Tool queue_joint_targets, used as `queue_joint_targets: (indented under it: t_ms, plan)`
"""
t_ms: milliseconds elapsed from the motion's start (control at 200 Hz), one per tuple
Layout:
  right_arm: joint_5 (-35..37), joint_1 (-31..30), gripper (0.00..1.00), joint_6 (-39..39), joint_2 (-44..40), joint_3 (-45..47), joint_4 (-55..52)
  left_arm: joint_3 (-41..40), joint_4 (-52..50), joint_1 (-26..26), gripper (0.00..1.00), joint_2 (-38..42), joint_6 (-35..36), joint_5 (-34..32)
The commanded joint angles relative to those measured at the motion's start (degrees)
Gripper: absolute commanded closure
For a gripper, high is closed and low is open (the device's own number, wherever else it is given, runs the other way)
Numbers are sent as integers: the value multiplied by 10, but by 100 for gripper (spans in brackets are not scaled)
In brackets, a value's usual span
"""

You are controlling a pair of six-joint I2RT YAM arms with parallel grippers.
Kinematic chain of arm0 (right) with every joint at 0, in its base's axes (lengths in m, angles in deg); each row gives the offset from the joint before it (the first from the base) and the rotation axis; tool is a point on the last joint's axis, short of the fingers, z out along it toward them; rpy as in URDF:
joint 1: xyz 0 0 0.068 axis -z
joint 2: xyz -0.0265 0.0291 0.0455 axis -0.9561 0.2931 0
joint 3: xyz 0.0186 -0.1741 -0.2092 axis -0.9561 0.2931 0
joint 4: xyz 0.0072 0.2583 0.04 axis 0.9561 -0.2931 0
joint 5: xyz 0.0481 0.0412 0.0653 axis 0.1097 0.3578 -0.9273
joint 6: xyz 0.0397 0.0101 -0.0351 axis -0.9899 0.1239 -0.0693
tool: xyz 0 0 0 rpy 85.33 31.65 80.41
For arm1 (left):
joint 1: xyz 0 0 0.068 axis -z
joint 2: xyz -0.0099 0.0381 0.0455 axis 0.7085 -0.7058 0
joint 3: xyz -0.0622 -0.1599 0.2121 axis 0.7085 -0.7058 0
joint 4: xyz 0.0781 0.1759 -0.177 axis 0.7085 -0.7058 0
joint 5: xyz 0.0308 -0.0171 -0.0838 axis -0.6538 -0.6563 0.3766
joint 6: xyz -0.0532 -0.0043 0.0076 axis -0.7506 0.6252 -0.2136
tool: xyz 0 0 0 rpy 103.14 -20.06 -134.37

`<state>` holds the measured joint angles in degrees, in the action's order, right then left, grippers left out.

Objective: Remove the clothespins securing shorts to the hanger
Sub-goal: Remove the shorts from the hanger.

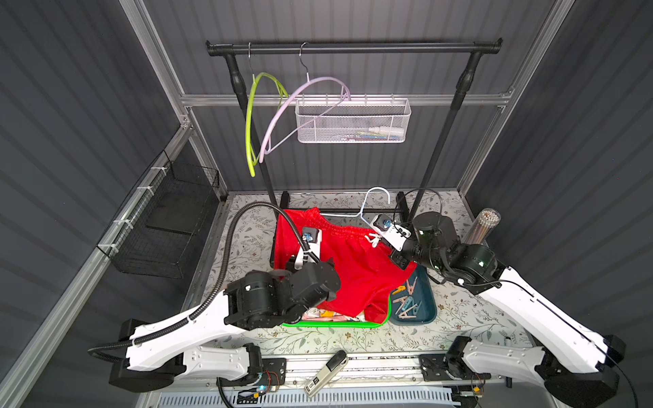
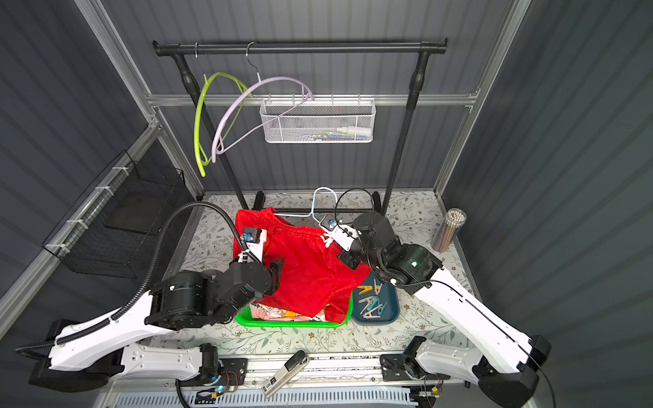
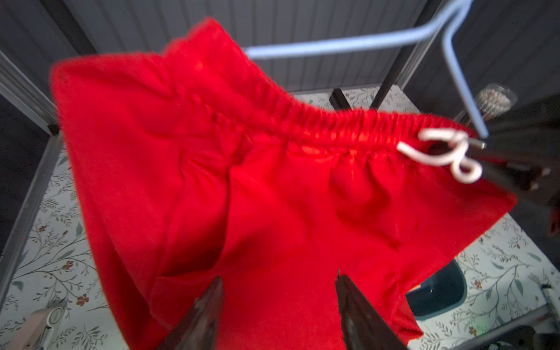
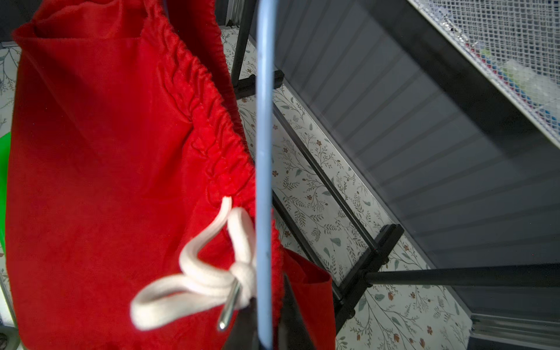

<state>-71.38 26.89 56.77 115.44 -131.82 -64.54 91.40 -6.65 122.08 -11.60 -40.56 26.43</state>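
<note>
Left wrist — left tool [image 3: 278,275] agape over shorts [image 3: 212,181], right tool [image 3: 485,151] pinching hanger [image 3: 333,45]

Red shorts [image 1: 353,261] cover the green bin [image 1: 328,324]; blue tray's [image 1: 425,312] near end uncovered

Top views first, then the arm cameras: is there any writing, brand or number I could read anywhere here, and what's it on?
No text is readable in any view.
Grey handheld device at the table's front edge: small marks on its end, too small to read.
Printed shorts in the green bin: pattern too small to read.
Bottle in the white mesh basket: blurred.
</note>
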Motion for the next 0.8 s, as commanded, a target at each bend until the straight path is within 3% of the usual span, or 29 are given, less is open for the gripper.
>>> queue_joint_targets:
  t_ms: [0,270,455,640,796]
  plan:
    - [54,-13,100,-30,-22,6,-2,61,-57,3,38,-14,3,-48]
    - [98,-60,100,-78,-32,25,-11,92,-15,-4,32,-23,51,-74]
    - [131,-92,100,-87,-35,31,-13,117,-3,-97,30,-68,80,53]
    - [146,-109,100,-93,-52,31,-14,136,8,-121,29,-104,98,62]
    - [146,-117,100,-98,-62,38,-10,135,51,-154,29,-115,118,116]
